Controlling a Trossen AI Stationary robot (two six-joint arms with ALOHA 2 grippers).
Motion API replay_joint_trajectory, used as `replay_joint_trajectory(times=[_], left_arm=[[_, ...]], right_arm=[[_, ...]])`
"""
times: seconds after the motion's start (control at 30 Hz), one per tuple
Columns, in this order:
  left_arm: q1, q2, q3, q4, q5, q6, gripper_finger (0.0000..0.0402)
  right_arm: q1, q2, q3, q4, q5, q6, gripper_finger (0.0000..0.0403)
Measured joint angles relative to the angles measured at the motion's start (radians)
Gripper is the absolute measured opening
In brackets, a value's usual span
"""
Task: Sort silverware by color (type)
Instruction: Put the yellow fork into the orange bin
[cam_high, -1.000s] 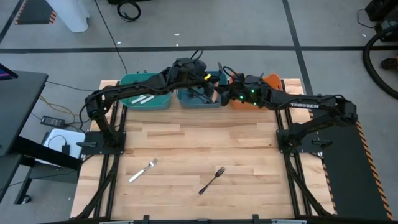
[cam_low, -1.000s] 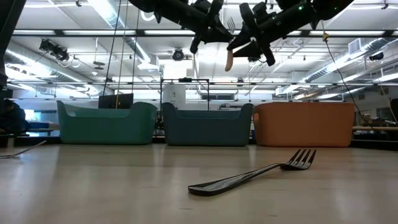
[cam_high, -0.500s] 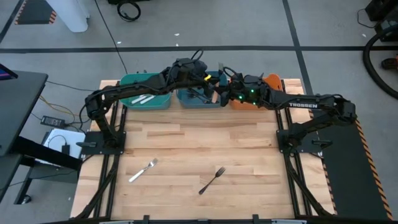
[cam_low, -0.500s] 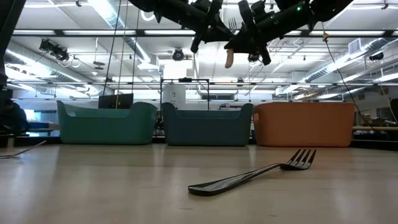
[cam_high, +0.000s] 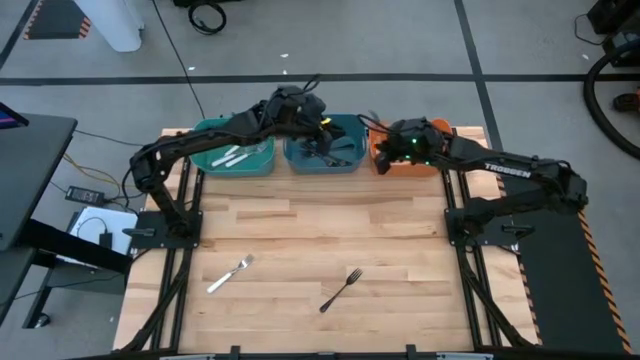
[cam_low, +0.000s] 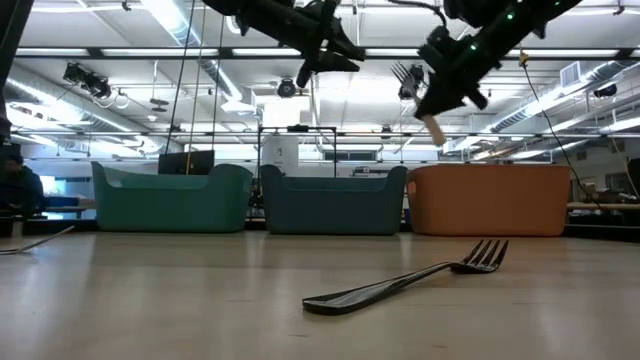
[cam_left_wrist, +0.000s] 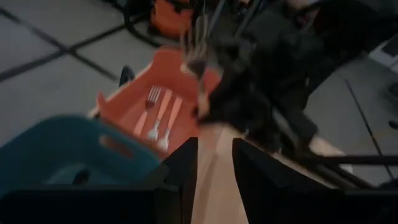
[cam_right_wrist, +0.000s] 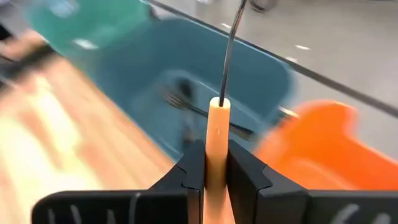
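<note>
My right gripper (cam_high: 383, 138) hangs in the air at the near-left corner of the orange bin (cam_high: 432, 130), shut on an orange-handled fork (cam_low: 420, 100) with a silver head. My left gripper (cam_high: 316, 116) is open and holds nothing, high over the blue bin (cam_high: 345, 162). In the left wrist view beyond its fingers (cam_left_wrist: 180, 171), to the left, is the orange bin (cam_left_wrist: 127, 106), where orange-handled silverware (cam_left_wrist: 158, 118) lies flat. A white fork (cam_high: 230, 273) and a black fork (cam_high: 341, 289) lie flat on the near part of the table. My right gripper pinches the fork's orange handle (cam_right_wrist: 217, 127) between its two fingers, with the fingers across the handle. The silver neck (cam_right_wrist: 231, 50) sticks out beyond the fingertips. The fork is lifted clear and tilted, tines (cam_low: 405, 72) up and handle end (cam_low: 434, 131) down.
Three bins stand in a row at the table's far edge: teal (cam_high: 205, 162) with white pieces (cam_high: 230, 156), blue with black pieces (cam_high: 325, 148), and orange. The wooden tabletop (cam_high: 320, 225) between the bins and the two forks is bare. Both arm bases stand at the table's sides.
The two grippers, close together above the blue bin a second ago, have drawn apart. My right gripper has carried the fork toward the orange bin, and the fork has tipped from nearly upright to slanted. My left gripper has barely moved.
</note>
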Motion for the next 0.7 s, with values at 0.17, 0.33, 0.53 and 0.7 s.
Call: replay_joint_trajectory(times=[0.17,0.33,0.53,0.7], left_arm=[[0.025,-0.042,0.0,-0.2,0.039,0.08,0.0105],[0.021,-0.078,0.0,-0.472,0.043,0.23,0.0105],[0.015,-0.083,0.0,-0.827,0.04,0.313,0.0105],[0.0,-0.083,0.0,-0.999,0.015,0.355,0.0105]], right_arm=[[-0.074,-0.028,0.0,-0.168,0.096,-0.168,0.0047],[-0.151,0.026,-0.002,-0.3,0.204,-0.37,0.0047],[-0.219,0.125,-0.002,-0.312,0.239,-0.459,0.0057],[-0.237,0.182,-0.002,-0.322,0.324,-0.472,0.0075]])
